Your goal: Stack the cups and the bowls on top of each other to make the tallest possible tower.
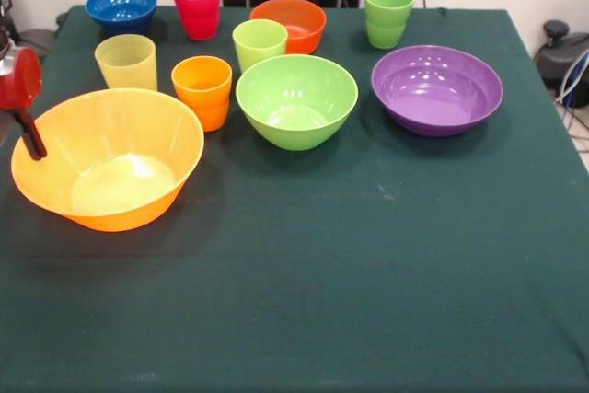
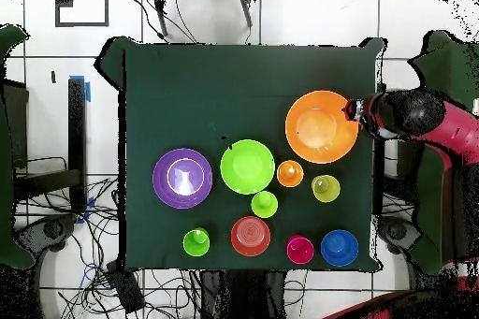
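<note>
Green table (image 1: 368,255), fingers (image 1: 33,140) at large orange bowl's (image 1: 138,126) rim, opening impossible to tell

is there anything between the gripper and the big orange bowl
Nothing visible. The gripper is already at the rim of the big orange bowl, on the table edge side in the overhead view. The yellow cup and orange cup stand behind the bowl, away from the gripper.

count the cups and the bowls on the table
cups: 5 (yellow, orange, lime, green, red)
bowls: 5 (big orange, lime, purple, orange-red, blue)
total: 10
</note>
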Robot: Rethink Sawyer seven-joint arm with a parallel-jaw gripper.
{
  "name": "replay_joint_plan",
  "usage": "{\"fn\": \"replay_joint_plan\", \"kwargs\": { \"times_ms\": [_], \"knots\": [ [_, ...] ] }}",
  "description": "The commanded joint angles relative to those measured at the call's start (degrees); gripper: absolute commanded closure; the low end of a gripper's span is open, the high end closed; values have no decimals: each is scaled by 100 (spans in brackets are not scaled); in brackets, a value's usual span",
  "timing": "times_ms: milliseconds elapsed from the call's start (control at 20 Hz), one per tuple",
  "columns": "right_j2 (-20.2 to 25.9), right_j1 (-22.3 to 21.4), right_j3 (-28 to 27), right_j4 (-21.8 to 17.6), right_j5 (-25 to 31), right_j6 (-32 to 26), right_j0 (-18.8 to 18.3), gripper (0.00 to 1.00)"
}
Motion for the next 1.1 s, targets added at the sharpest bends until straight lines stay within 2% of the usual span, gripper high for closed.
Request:
{"fn": "replay_joint_plan", "kwargs": {
  "times_ms": [50,350,1100],
  "knots": [
    [308,332,-254,-509,301,-2126,75,0],
    [406,357,-246,-517,284,-2355,27,0],
    [377,305,-118,-509,164,-2261,19,0]
  ]
}}
